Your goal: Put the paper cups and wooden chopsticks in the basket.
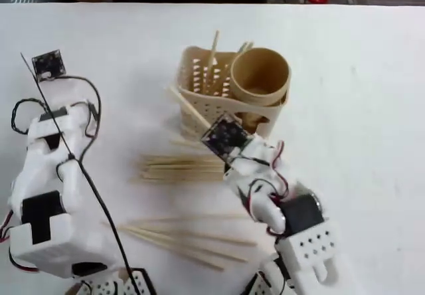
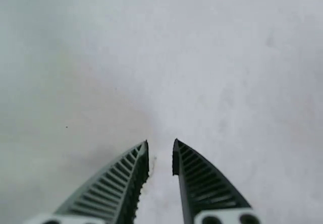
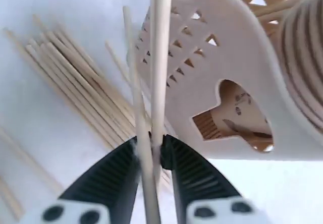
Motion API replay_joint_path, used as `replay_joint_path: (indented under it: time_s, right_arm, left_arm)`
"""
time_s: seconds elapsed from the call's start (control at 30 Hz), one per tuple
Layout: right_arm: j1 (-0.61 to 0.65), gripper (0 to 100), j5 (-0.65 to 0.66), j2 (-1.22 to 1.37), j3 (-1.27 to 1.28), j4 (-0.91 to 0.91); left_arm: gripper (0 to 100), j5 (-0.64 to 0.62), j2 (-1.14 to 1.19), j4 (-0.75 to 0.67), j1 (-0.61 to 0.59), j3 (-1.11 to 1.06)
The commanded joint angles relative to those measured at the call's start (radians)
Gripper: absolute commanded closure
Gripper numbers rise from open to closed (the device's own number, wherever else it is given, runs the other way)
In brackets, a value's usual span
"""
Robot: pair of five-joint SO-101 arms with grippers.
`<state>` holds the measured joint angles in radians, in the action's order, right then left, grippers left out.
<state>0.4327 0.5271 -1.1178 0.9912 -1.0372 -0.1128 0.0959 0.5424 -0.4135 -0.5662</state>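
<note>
The left claw (image 2: 160, 151), its dark ribbed fingers parted around nothing, hangs over the bare white bench (image 2: 227, 57). Thin, pale wooden chopsticks (image 1: 182, 167) lie in a flat bundle mid-bench, with a looser fan (image 1: 179, 238) nearer the arms. The right claw (image 3: 155, 146) is clenched on two chopsticks (image 3: 160, 57) just beside the basket (image 1: 219, 92), which is cream perforated plastic with a cut-out handle. Inside it stand more sticks (image 1: 214, 49) and a ridged brown paper cup (image 1: 260, 76); the dark print on it is too small to read.
</note>
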Motion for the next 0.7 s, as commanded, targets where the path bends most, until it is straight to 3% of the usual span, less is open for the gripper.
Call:
replay_joint_path:
  time_s: [0.0, 0.13, 0.4, 0.43, 0.57, 0.67]
  right_arm:
    - [-0.015, 98.2, -0.072, -0.067, -0.005, 0.008]
    - [-0.013, 98.1, -0.071, -0.11, -0.005, 0.001]
    - [0.073, 98.1, 0.292, 0.082, 0.015, -0.176]
    - [0.062, 98.1, 0.307, 0.116, 0.012, -0.156]
    - [-0.004, 98.2, 0.12, 0.216, 0.003, 0.008]
    - [0.021, 98.1, 0.279, 0.262, 0.005, -0.042]
  left_arm:
    - [90, -0.008, -0.008, 0.002, 0.012, 0.052]
    - [90, -0.008, -0.008, 0.002, 0.012, 0.052]
    - [90, -0.008, -0.008, 0.002, 0.012, 0.049]
    - [90, -0.008, -0.008, 0.002, 0.012, 0.049]
    - [90, -0.008, -0.008, 0.002, 0.012, 0.049]
    - [90, -0.008, -0.008, 0.002, 0.012, 0.051]
